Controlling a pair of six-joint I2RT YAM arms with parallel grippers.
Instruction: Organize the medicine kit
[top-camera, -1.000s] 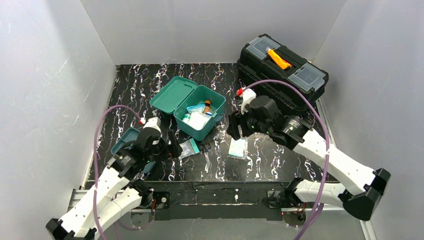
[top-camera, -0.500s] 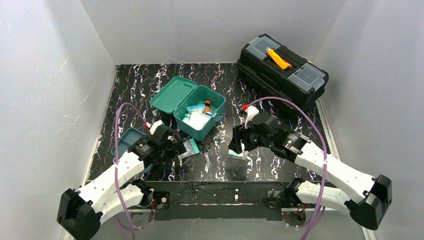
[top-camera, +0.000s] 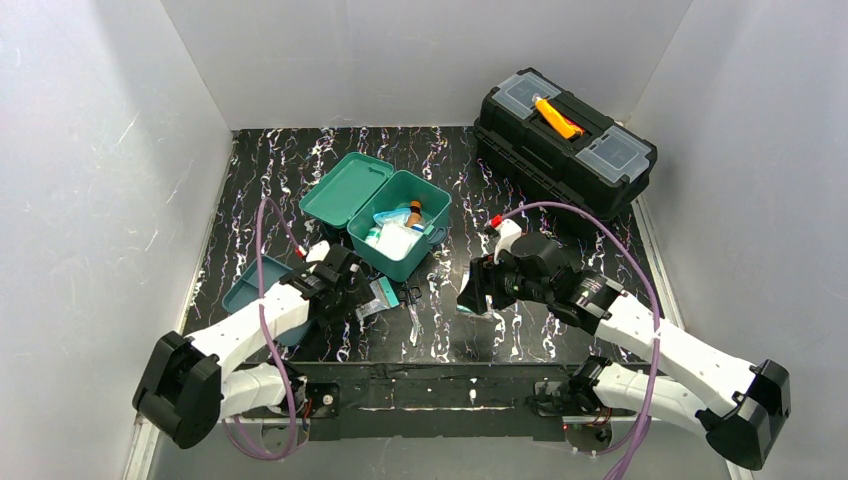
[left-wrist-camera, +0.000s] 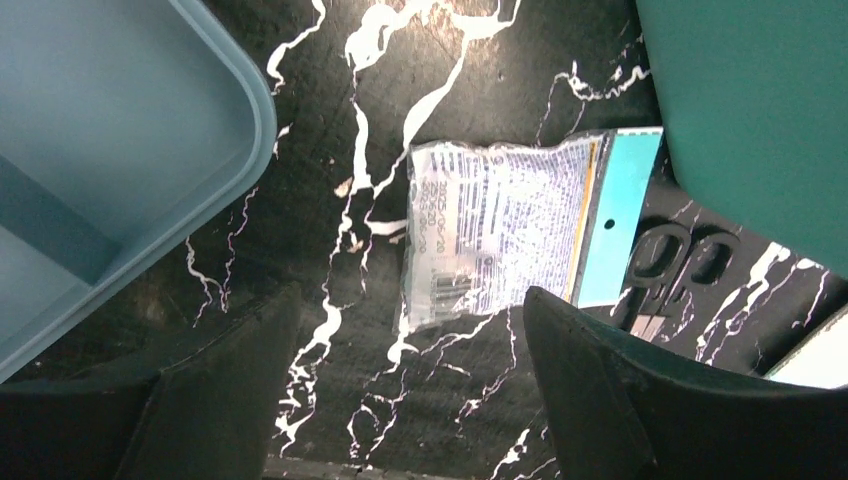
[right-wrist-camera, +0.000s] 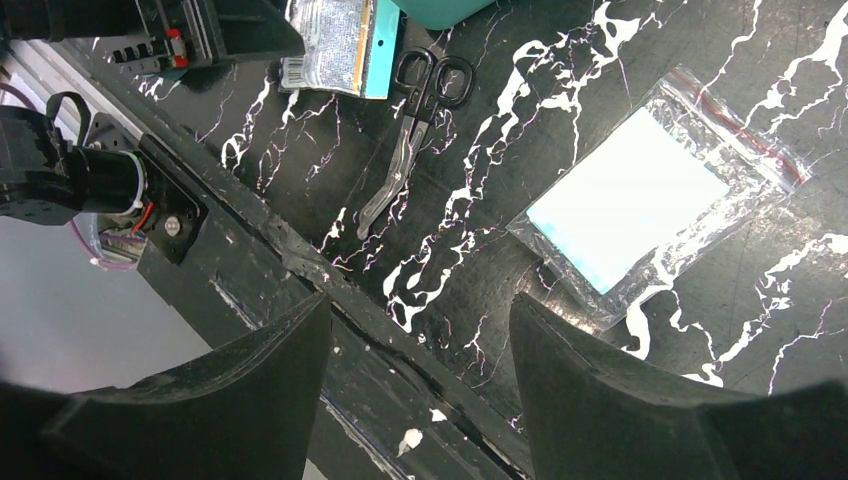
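The teal medicine kit (top-camera: 398, 250) stands open at mid-table with its lid (top-camera: 345, 188) laid back; a brown bottle (top-camera: 414, 212) and white packets lie inside. Its darker inner tray (top-camera: 248, 285) sits apart at the left, close by in the left wrist view (left-wrist-camera: 100, 150). A small packet with a teal header (left-wrist-camera: 500, 235) lies flat in front of the kit. My left gripper (left-wrist-camera: 410, 296) hangs open just over the packet's near end, nothing between its fingers. My right gripper (right-wrist-camera: 420, 300) is open and empty beside a clear zip bag of gauze (right-wrist-camera: 640, 195).
Black scissors (right-wrist-camera: 415, 120) lie between the packet and the zip bag. A black toolbox (top-camera: 565, 130) with an orange handle stands at the back right. The table's near edge rail (right-wrist-camera: 300, 260) runs right under the right gripper. White walls enclose three sides.
My left arm has dropped lower toward the table by the packet, and its jaws have narrowed a little. The right gripper has dropped lower and nearer, by the zip bag.
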